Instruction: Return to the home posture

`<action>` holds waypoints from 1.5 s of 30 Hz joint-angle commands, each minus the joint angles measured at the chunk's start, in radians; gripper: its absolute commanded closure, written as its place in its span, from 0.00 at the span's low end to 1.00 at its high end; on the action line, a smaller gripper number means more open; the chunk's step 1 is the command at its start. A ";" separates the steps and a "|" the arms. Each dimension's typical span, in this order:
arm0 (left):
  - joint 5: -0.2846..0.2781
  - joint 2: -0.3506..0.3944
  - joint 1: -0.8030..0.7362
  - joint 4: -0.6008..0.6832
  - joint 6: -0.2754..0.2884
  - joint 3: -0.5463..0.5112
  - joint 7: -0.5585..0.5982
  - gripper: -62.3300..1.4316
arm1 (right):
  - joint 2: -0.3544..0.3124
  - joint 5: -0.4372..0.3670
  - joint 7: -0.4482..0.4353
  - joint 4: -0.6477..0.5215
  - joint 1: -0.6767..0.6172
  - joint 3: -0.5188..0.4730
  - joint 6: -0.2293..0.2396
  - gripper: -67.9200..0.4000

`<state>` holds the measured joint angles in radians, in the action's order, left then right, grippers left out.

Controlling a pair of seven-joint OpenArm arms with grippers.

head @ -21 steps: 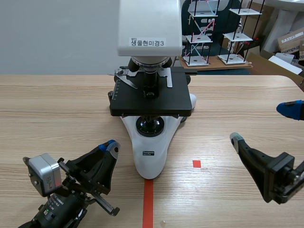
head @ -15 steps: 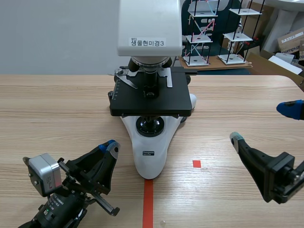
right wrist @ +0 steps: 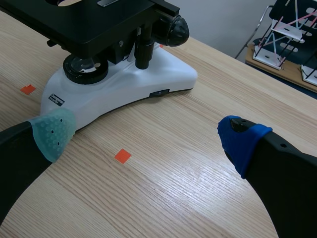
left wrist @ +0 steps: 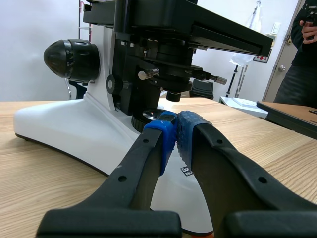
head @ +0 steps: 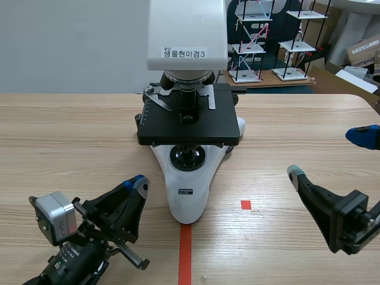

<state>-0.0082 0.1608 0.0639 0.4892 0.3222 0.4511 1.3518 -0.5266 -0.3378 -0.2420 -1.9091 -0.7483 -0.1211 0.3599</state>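
This is looking like a teaching or research lab: a white and black microscope wearing a numbered inventory label is standing in the middle of a pale wooden table that is carrying orange-red tape marks. Small tiered white racks and cardboard boxes (beyond the table's far right corner) are sitting in the background.

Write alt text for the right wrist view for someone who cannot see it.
The right tool is open and holds nothing, its grey-green and blue pads spread above a light wooden table. Ahead of it stands a white microscope with a black stage, and a small orange-red tape square marks the table between the pads.
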 commanded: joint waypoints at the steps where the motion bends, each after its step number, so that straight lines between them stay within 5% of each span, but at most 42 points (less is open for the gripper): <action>1: -0.006 0.001 0.003 0.013 0.002 -0.002 0.021 0.91 | -0.011 -0.010 -0.019 -0.016 0.000 -0.002 0.000 0.07; 27: -0.006 0.002 0.003 0.013 0.002 -0.002 0.021 0.91 | -0.011 -0.009 -0.018 -0.016 0.000 -0.002 0.000 0.07; 33: -0.006 0.051 -0.002 0.032 0.002 -0.003 0.021 0.90 | -0.011 -0.009 -0.019 -0.016 0.000 -0.002 0.000 0.07; 36: -0.006 0.109 -0.035 0.090 0.002 -0.003 0.021 0.74 | -0.011 -0.009 -0.019 -0.016 0.000 -0.002 0.000 0.07; 39: -0.006 0.180 -0.091 0.178 0.008 -0.020 0.020 0.35 | -0.011 -0.010 -0.020 -0.016 0.000 -0.002 0.000 0.07; 41: -0.006 0.226 -0.142 0.243 0.010 -0.048 0.018 0.18 | -0.011 -0.010 -0.023 -0.016 0.000 -0.002 0.000 0.07; 45: -0.006 0.322 -0.277 0.402 0.054 -0.135 0.017 0.15 | -0.011 -0.010 -0.023 -0.016 0.000 -0.002 0.000 0.07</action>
<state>-0.0078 0.4679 -0.1875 0.8650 0.3702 0.3332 1.3521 -0.5266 -0.3374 -0.2459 -1.9091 -0.7483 -0.1211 0.3599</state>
